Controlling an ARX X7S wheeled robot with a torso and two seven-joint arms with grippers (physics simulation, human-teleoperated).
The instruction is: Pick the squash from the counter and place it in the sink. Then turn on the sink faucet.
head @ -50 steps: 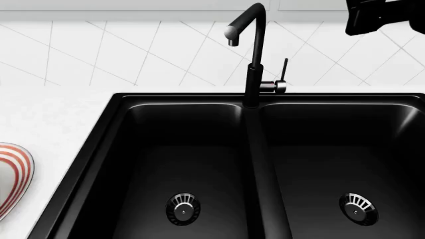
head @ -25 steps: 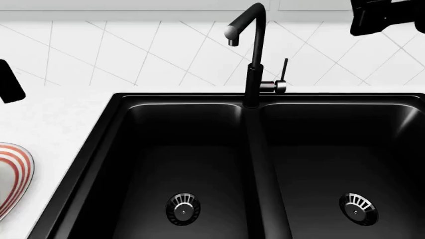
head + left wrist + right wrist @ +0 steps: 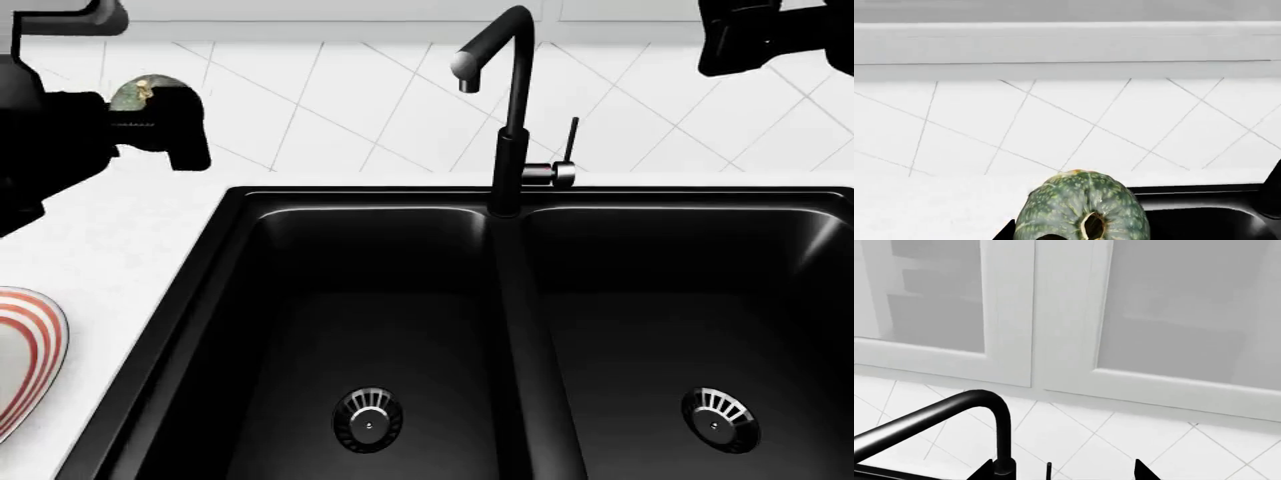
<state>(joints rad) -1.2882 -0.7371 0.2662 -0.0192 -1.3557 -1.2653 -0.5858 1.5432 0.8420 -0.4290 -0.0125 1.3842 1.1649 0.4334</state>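
- Head view: the left gripper [image 3: 158,122] hangs over the counter [image 3: 120,240] just beside the sink's [image 3: 227,230] left rim, its jaws clamped on the squash [image 3: 136,92], of which only a small green patch shows.
- Both basins lie bare but for two silver strainers; the faucet [image 3: 513,110] stands behind the divider.
- A red-striped plate [image 3: 27,350] sits at the left edge.
- The right gripper [image 3: 774,35] is partly cut off at the upper right; I cannot tell how its jaws stand.
- Left wrist view: the squash [image 3: 1081,210], speckled green, is held up before white tiles, the sink's corner [image 3: 1201,200] behind it.
- Right wrist view: the faucet's spout [image 3: 954,412] curves below white cabinet doors [image 3: 1074,315].
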